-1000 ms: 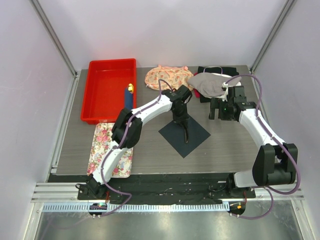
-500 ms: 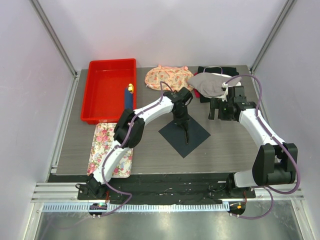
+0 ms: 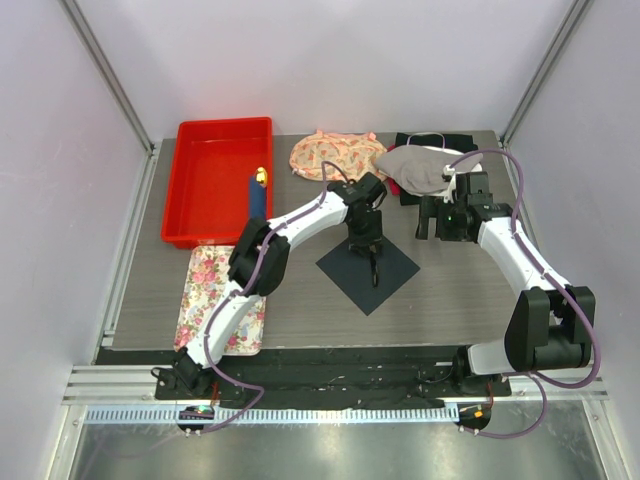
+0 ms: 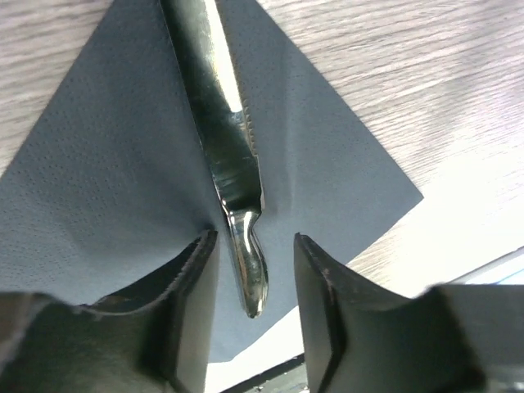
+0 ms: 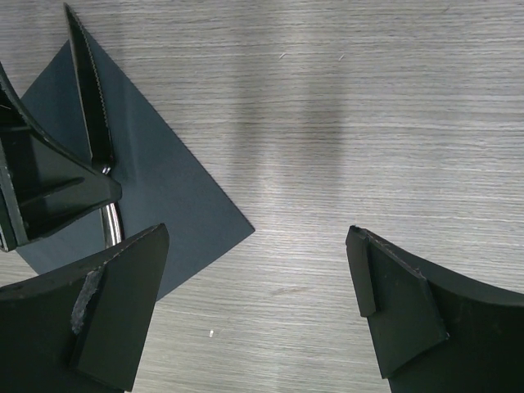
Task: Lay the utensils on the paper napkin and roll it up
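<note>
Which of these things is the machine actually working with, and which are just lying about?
In the job: paper napkin, knife lying on it, left claw open around the knife's handle.
Lying about: red bin, blue stick, floral tray, floral cloth, grey cloth, black cloth.

The knife [image 4: 221, 123] runs off the left wrist view's top edge, and the paper napkin [image 4: 98, 164] off its left.

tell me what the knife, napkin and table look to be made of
Knife: likely polished dark metal, mirror glints and a serrated edge. Napkin: thin matte paper, fine dotted embossing. Table: grey wood grain, perhaps laminate; can't tell.
</note>
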You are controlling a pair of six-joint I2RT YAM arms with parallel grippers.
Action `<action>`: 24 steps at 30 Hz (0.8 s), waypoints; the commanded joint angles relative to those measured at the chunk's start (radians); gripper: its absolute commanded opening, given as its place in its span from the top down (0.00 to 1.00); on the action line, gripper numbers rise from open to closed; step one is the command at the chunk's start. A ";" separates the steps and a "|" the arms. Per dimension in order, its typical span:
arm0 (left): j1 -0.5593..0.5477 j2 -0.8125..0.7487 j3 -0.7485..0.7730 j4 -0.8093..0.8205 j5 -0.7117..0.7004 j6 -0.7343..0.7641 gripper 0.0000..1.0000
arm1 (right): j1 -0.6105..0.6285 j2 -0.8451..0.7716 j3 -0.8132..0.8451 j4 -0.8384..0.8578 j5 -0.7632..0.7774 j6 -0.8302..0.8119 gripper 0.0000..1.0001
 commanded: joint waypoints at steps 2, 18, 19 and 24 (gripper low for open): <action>0.014 -0.083 0.056 -0.001 0.000 0.046 0.52 | 0.000 -0.004 0.026 0.000 -0.044 -0.019 0.00; 0.113 -0.462 -0.544 0.260 0.154 0.337 0.97 | 0.081 0.097 -0.014 -0.011 -0.366 -0.063 0.60; 0.113 -0.462 -0.555 0.272 0.155 0.353 1.00 | 0.107 0.108 -0.014 -0.004 -0.360 -0.063 0.62; 0.116 -0.436 -0.619 0.338 0.120 0.380 1.00 | 0.171 0.173 -0.005 0.034 -0.320 -0.056 0.80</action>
